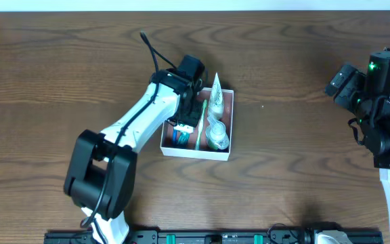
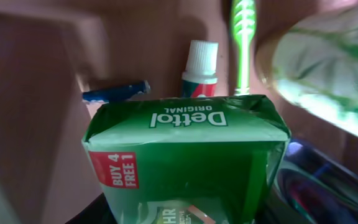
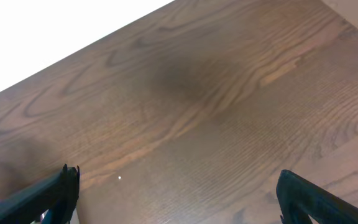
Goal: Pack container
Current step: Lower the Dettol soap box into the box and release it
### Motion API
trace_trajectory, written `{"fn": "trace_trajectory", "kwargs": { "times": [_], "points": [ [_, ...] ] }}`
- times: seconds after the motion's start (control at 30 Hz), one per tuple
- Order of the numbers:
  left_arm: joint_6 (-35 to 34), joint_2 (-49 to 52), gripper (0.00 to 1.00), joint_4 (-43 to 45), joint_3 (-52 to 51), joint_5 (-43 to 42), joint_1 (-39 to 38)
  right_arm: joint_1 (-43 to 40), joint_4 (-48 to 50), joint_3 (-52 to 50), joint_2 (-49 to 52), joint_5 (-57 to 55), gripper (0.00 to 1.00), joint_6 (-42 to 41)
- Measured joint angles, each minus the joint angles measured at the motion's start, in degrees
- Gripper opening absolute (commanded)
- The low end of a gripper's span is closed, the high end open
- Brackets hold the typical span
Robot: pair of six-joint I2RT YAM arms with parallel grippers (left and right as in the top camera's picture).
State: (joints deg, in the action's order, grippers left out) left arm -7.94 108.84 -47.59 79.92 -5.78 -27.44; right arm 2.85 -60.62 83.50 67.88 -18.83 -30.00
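Note:
The container, a square box with white walls and a pink-brown inside, sits mid-table. In it lie a green toothbrush, a white tube and a round green-white item. My left gripper reaches down into its left part, shut on a green Dettol soap box. The left wrist view shows the box close up, with a white-capped toothpaste tube, the toothbrush, a blue item and the container's wall behind it. My right gripper is open and empty above bare table.
The right arm stands at the table's right edge, far from the container. The table is dark brown wood. A black rail runs along the front edge.

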Motion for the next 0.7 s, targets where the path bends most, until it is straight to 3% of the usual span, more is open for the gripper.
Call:
{"fn": "trace_trajectory", "kwargs": {
  "times": [0.1,0.4,0.7],
  "points": [
    [0.0,0.6,0.54,0.0,-0.3,0.0,0.0,0.0,0.0,0.0,0.0,0.0,0.99,0.0],
    [-0.8,0.6,0.64,-0.1,-0.3,0.8,0.0,0.0,0.0,0.0,0.0,0.0,0.99,0.0],
    [-1.0,-2.6,0.65,-8.1,5.1,1.4,0.0,0.0,0.0,0.0,0.0,0.0,0.99,0.0]
  ]
}}
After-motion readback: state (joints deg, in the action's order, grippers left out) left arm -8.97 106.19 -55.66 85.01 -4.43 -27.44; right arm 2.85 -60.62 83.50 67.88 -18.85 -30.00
